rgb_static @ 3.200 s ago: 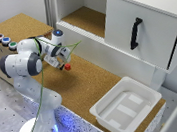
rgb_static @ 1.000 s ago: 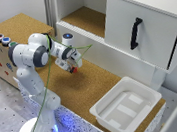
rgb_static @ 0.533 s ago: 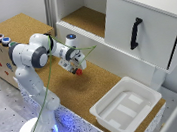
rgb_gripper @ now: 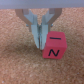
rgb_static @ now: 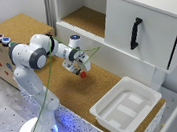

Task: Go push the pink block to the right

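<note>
The pink block point(rgb_static: 82, 74) is a tiny reddish-pink cube on the cork tabletop point(rgb_static: 60, 86), in front of the white cabinet. In the wrist view the block point(rgb_gripper: 54, 45) shows black markings on its faces. My gripper point(rgb_static: 78, 70) sits low over the cork, just to the exterior view's left of the block. Its fingers point(rgb_gripper: 40, 39) are pressed together with nothing between them, and the fingertips touch the block's side. The gripper point(rgb_gripper: 42, 46) holds nothing.
A white plastic tray point(rgb_static: 126, 106) stands on the cork at the exterior view's right. The white cabinet point(rgb_static: 135, 31) with a black handle point(rgb_static: 135, 33) and an open shelf runs along the back. A box with coloured buttons point(rgb_static: 2, 39) stands at the left.
The arm has reached further toward the exterior view's right, and the pink block has slid the same way with the shut fingers against its side.
</note>
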`<state>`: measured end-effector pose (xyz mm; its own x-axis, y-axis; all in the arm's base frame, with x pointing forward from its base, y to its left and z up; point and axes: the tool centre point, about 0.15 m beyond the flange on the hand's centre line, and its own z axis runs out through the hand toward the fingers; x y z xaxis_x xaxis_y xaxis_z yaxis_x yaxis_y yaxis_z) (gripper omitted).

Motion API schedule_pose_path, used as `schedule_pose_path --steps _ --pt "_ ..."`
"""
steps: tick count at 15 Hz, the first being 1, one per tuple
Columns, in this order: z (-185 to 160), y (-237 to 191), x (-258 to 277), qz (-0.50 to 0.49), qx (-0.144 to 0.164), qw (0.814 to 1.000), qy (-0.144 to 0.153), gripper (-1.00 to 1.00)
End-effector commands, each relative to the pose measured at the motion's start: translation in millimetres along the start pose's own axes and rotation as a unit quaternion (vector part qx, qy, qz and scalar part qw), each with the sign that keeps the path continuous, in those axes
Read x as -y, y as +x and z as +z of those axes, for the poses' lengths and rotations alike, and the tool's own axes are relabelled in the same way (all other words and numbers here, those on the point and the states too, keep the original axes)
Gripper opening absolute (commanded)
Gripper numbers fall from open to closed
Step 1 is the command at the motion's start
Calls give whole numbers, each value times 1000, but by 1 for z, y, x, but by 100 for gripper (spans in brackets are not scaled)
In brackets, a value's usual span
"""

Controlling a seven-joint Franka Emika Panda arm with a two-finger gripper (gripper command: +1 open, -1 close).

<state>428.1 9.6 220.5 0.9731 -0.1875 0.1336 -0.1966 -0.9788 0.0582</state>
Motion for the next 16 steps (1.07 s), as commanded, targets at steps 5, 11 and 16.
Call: schedule_pose_path --steps 5,11,16 --pt "-71 -21 21 -18 -44 999 -8 100" --pt "-102 -31 20 -1 -67 998 -12 100" --pt "-102 -31 20 -1 -67 998 -12 100"
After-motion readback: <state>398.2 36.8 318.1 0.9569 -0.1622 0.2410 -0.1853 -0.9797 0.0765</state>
